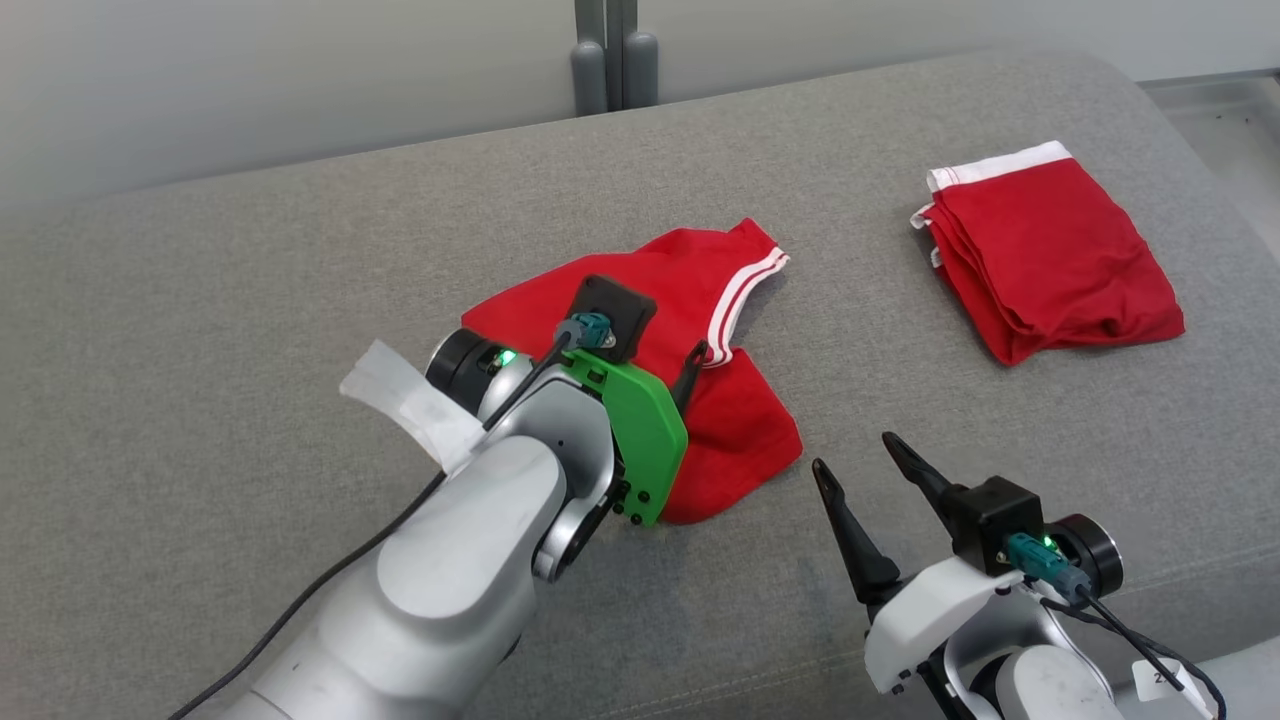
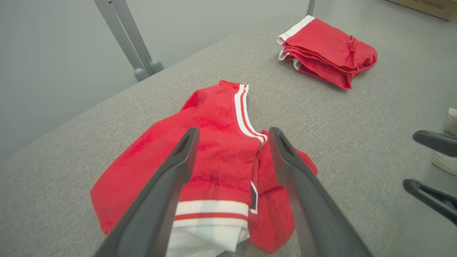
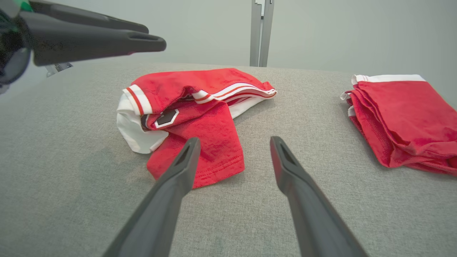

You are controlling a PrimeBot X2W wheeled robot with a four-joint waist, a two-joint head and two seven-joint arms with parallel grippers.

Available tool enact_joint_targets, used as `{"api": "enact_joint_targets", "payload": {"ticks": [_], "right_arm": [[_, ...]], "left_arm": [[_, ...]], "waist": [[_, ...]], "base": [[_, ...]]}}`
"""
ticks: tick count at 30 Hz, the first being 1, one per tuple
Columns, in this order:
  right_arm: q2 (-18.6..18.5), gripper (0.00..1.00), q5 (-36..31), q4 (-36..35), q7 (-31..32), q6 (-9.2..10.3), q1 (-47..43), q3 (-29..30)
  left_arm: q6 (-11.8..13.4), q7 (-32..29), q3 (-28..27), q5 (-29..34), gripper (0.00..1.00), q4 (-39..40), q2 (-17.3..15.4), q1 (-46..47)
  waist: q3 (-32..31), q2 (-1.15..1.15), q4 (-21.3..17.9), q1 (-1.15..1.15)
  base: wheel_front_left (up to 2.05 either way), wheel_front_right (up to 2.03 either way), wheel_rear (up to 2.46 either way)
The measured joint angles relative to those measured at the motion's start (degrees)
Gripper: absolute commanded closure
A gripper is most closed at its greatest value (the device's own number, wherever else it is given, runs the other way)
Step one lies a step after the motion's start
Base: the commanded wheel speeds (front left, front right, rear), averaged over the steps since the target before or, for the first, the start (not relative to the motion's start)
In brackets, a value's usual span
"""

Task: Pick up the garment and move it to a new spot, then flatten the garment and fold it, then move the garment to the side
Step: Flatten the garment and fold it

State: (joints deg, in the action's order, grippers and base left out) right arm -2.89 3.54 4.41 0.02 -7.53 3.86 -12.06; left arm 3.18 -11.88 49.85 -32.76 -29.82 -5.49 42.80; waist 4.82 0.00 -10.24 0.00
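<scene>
The garment (image 1: pixel 745 430) is a crumpled red piece with white and red striped trim, lying in a loose heap mid-surface. In the left wrist view the garment (image 2: pixel 217 142) lies just beneath my left gripper (image 2: pixel 234 132), whose fingers are spread wide above the cloth and hold nothing. In the head view the left wrist hides most of that gripper; one finger (image 1: pixel 690 365) sticks out over the red cloth. My right gripper (image 1: pixel 855 452) is open a little right of the heap over bare fabric. In the right wrist view, my right gripper (image 3: pixel 234 140) points past the garment's near hem (image 3: pixel 210 157).
A second red garment (image 1: pixel 1050 260), folded with a white band, lies at the far right of the grey padded surface (image 1: pixel 250 320). A grey post (image 1: pixel 610 50) stands behind the back edge. The surface's right edge drops to a pale floor (image 1: pixel 1230 130).
</scene>
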Motion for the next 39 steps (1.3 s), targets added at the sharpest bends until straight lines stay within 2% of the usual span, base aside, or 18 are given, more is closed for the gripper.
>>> {"api": "enact_joint_targets", "payload": {"ticks": [7,10,14,21,28,38,39], "right_arm": [[0.00,0.00,-0.04,-0.09,-0.60,0.00,-0.07,1.54],[0.00,0.00,-0.23,-0.10,-0.62,0.00,-0.14,1.92],[0.00,0.00,-0.29,-0.14,-0.60,0.00,-0.14,1.85],[0.01,0.00,-0.30,-0.10,-0.36,0.00,-0.07,1.38],[0.01,0.00,-0.30,-0.04,-0.29,0.00,-0.04,0.78],[0.01,0.00,-0.65,-0.20,-0.08,0.00,0.05,0.63],[0.01,0.00,-0.66,-0.22,-0.02,0.00,0.06,0.70]], "left_arm": [[4.12,-0.63,0.46,0.21,0.00,0.73,-0.81,-4.74],[6.23,-0.62,1.09,1.33,0.00,0.78,-2.22,-6.47],[7.42,-0.56,1.05,1.38,0.00,1.20,-3.98,-8.26],[6.68,-0.68,2.00,0.73,0.00,2.96,-5.09,-10.50],[6.31,-0.35,1.88,-1.44,0.00,3.71,-3.38,-12.16],[7.92,1.83,0.18,-2.33,0.00,-0.21,-2.03,-11.44],[7.99,1.80,0.08,-2.44,0.06,-0.55,-2.00,-11.43]], "waist": [[2.42,0.00,-1.44,0.00],[3.06,0.00,-1.20,0.00],[3.14,0.00,-0.12,0.00],[2.45,0.00,1.55,0.00],[2.04,0.00,1.75,0.00],[2.53,0.00,-0.27,0.00],[2.57,0.00,-0.46,0.00]], "base": [[0.00,0.00,0.00],[0.00,0.00,0.00],[0.00,0.00,0.00],[0.00,0.00,0.00],[0.00,0.00,0.00],[0.00,0.00,0.00],[0.00,0.00,0.00]]}}
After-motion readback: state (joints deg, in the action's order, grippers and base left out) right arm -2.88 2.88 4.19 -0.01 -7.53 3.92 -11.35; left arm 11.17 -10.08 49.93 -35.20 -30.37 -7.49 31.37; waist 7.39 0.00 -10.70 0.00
